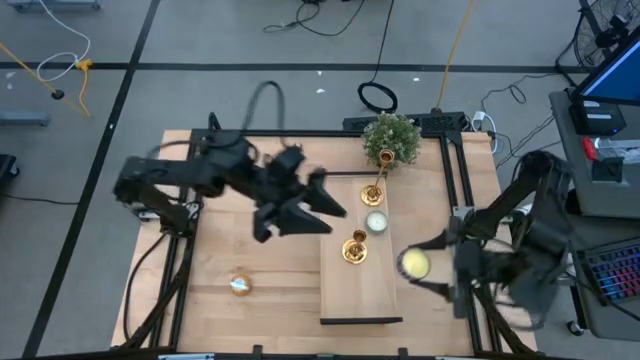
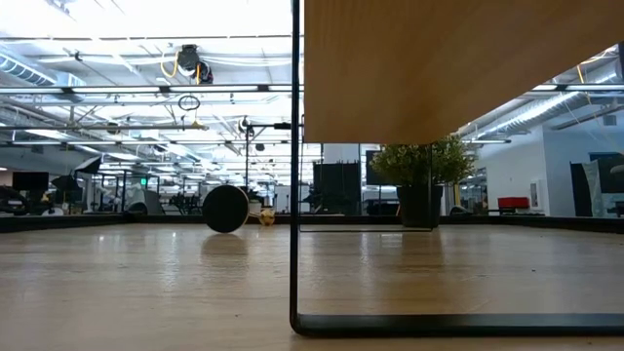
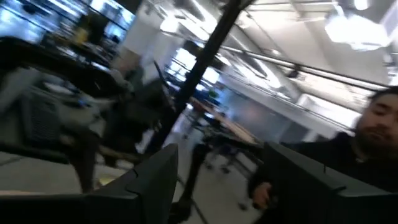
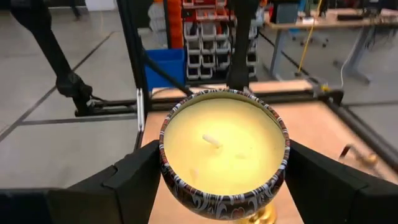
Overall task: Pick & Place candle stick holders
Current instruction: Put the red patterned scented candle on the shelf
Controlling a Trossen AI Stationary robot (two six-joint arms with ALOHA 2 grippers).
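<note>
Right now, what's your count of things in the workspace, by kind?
Gold holders: 3
Yellow candle: 1
Tealight: 1
Plant: 1
Total: 6

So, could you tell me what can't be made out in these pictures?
Left hand: motion-blurred in the high view, its height unclear.
Candle stick holder on the wooden shelf: hidden in the low view by the shelf itself.
Under the candle tin: cut off by the right wrist view's bottom edge.
Left wrist view: blurred throughout.
</note>
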